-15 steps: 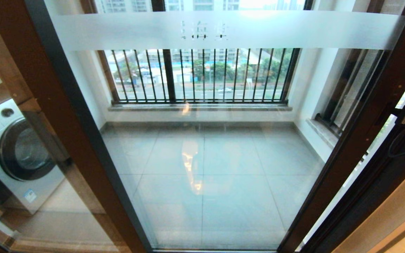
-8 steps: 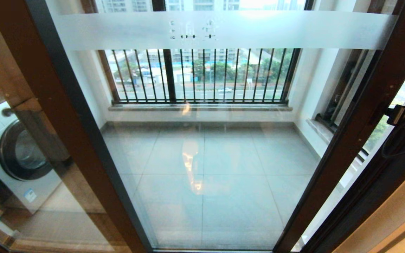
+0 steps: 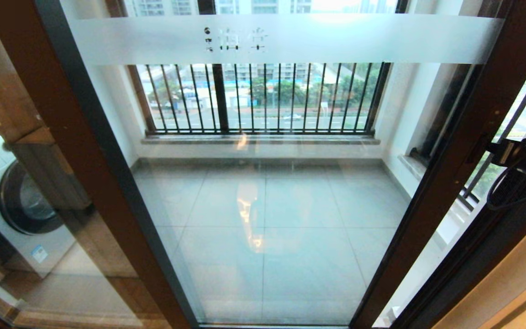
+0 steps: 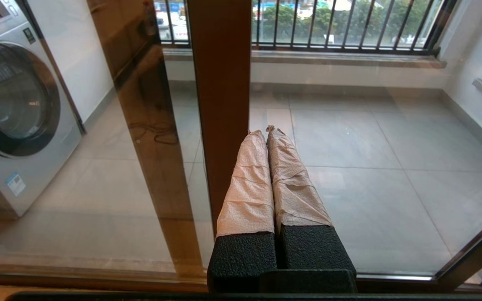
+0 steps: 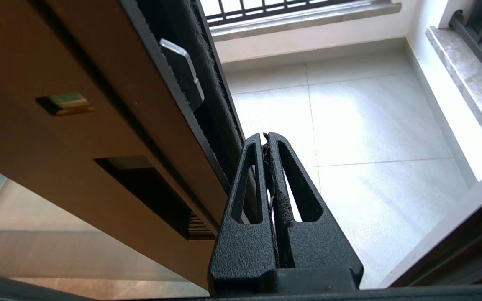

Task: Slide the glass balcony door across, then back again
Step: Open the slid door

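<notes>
Glass balcony door [image 3: 290, 183]: fills the centre of the head view, dark brown frame, frosted white band [image 3: 359, 41] with Chinese characters across the upper glass. Right stile [image 3: 454, 151] slanting from upper right to lower centre, with a narrow open gap on its right side showing balcony floor and black window bars. Right gripper [image 5: 266, 140]: at the free edge of that stile, seen in the head view at the right margin [image 3: 500, 153] beside the stile at mid height; black fingers pressed together, clenched on nothing, lying against the dark edge seal of the stile. Handle slot [image 5: 149, 188]: recessed in the brown stile face, just beside the gripper fingers. Small metal latch tab [image 5: 182, 71] higher on the stile edge. Left gripper [image 4: 268, 131]: parked low before the glass, paper-wrapped fingers closed together, empty, near the brown stile of the neighbouring panel [image 4: 220, 104]. Washing machine [image 3: 21, 201]: behind the glass at far left. Tiled balcony floor [image 3: 267, 237] and barred window [image 3: 263, 98] beyond the door.
</notes>
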